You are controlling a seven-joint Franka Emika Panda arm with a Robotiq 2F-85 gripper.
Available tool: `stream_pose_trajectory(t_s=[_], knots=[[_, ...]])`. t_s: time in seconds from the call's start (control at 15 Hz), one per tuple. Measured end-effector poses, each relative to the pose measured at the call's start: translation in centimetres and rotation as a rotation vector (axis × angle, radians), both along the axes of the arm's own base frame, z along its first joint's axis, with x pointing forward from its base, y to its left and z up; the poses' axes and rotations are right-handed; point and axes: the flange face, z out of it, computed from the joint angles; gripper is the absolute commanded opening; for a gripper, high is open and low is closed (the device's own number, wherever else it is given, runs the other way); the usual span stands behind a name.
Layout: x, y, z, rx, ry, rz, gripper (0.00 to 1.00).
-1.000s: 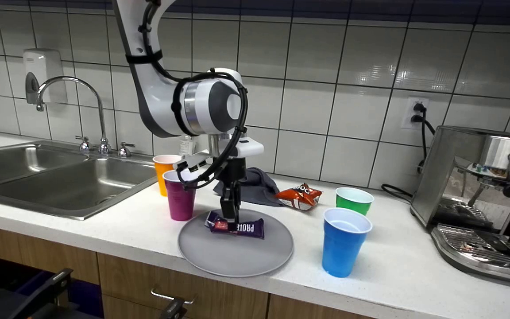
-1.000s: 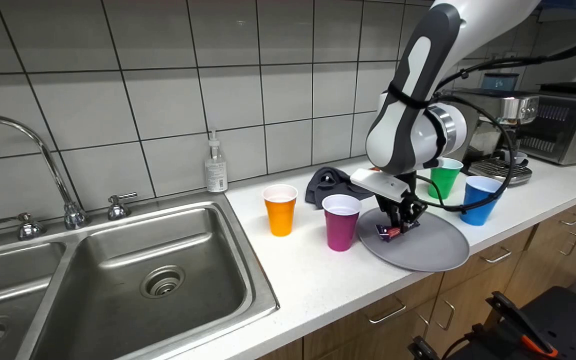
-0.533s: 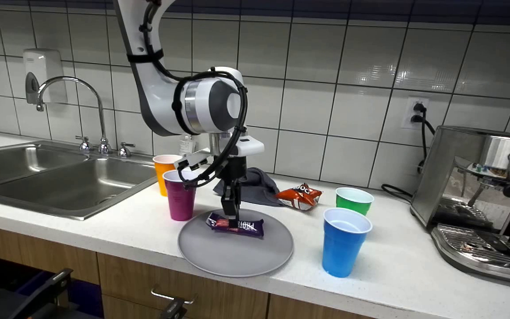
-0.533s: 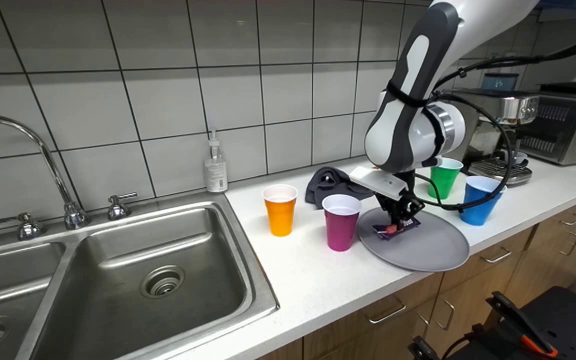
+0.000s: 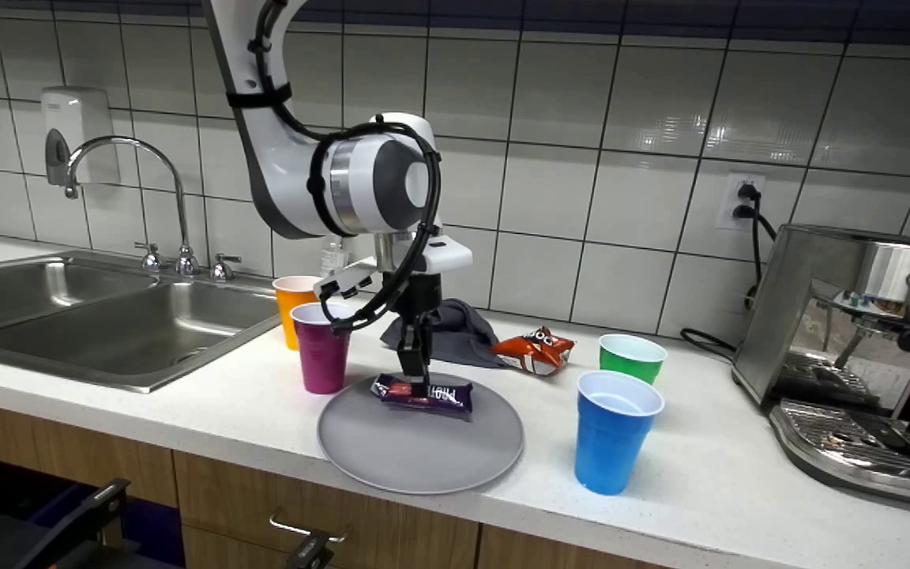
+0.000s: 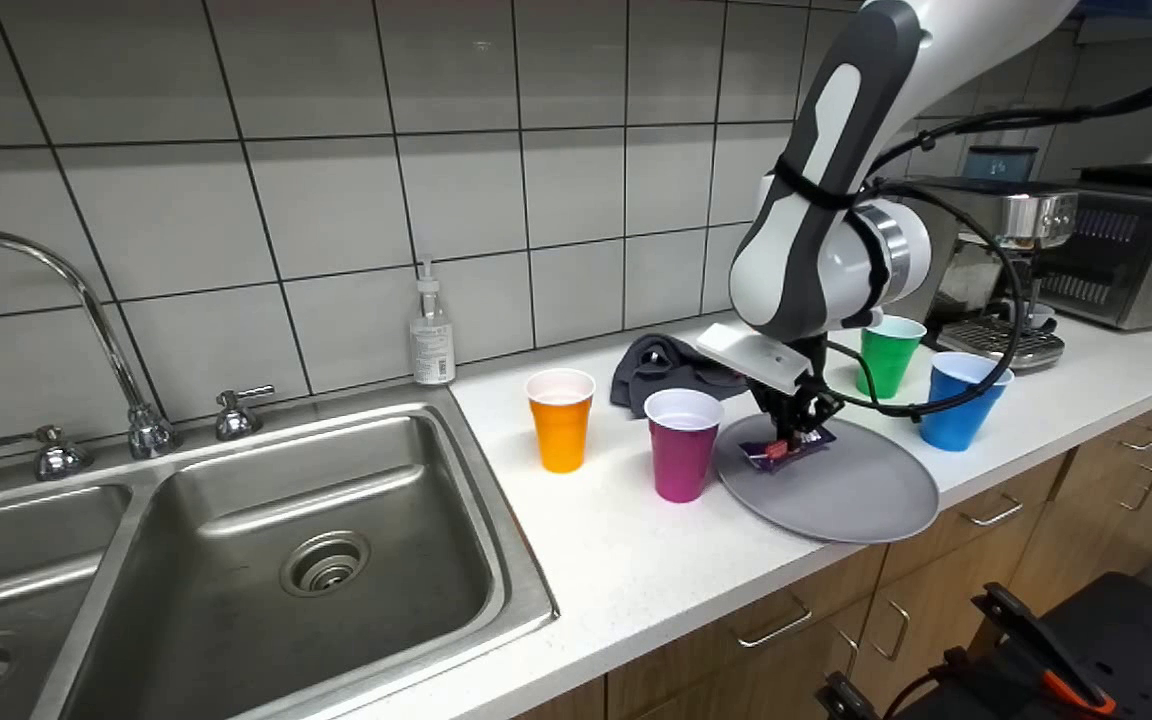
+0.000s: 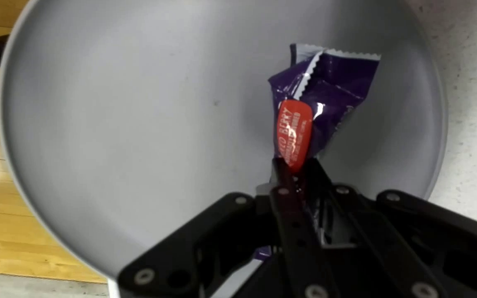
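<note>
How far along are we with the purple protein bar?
Done: the grasp; the black two-fingered tool is closed on the shiny purple-wrapped bar. In hand: holding it over the round grey plate; whether they touch is unclear. Left, likely: carrying it away, then release, as the bar is pinched.

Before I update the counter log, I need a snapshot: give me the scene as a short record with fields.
Gripper: closed
Held: protein bar, purple and red
Under it: gray plate; contact unclear
Cups, all upright: orange cup, magenta cup, green cup, blue cup
Nearest the sink: orange cup
Behind the gray plate: dark cloth, red snack bag
</note>
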Motion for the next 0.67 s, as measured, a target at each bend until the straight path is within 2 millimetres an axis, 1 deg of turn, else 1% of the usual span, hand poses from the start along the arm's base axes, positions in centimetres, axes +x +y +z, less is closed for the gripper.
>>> stream_pose_trajectory(t_s=[0.2,0.47,0.67], knots=[[0.6,0.0,1.5,0.001,-0.043,0.003,0.03],[1.3,-0.1,4.0,0.004,-0.096,0.008,0.03],[1.6,-0.1,5.3,0.003,-0.122,0.018,0.03]])
